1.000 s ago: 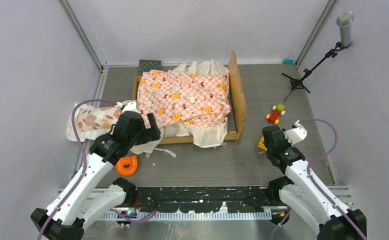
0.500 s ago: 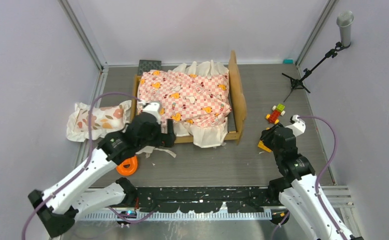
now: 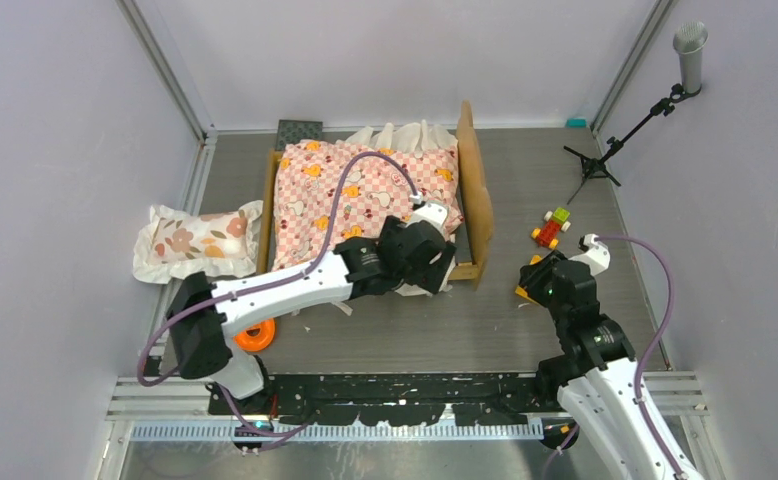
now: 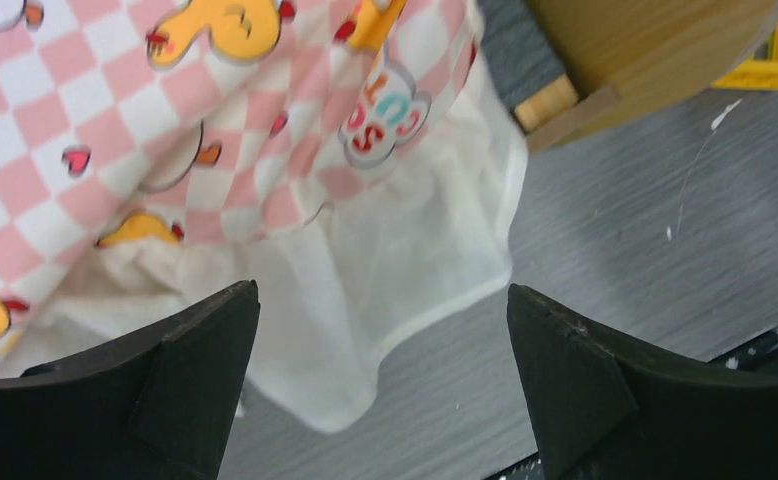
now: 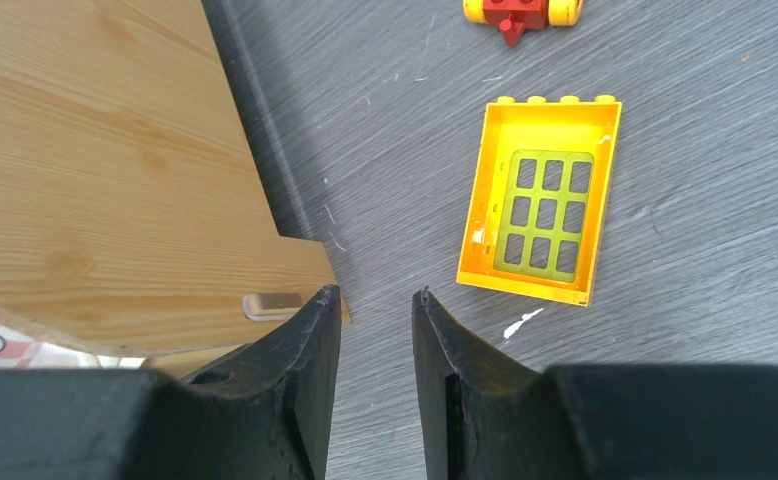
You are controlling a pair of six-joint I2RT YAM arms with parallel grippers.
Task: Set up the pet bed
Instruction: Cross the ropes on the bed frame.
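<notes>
The pet bed (image 3: pixel 473 185) is a tan wooden frame with its wavy headboard on the right. The pink-checkered ruffled sheet (image 3: pixel 365 195) lies over it and hides the mattress. My left gripper (image 3: pixel 440 258) is wide open and empty over the bed's near right corner. In the left wrist view it (image 4: pixel 381 288) hangs above the sheet's white ruffle (image 4: pixel 365 300), with the frame's wooden corner (image 4: pixel 645 50) at the top right. My right gripper (image 3: pixel 537 283) is just right of the headboard's near end. Its jaws (image 5: pixel 377 292) are a narrow gap apart and empty beside the headboard (image 5: pixel 105 170).
A floral pillow (image 3: pixel 195 240) lies left of the bed. An orange ring (image 3: pixel 255 335) sits near the left arm. A yellow window brick (image 5: pixel 543 200) and a red toy car (image 3: pixel 552 227) lie right of the headboard. A microphone stand (image 3: pixel 615 140) is at the back right.
My left gripper has swept right along the bed's near side, from its near left corner to its near right corner. My right gripper has shifted slightly toward the headboard.
</notes>
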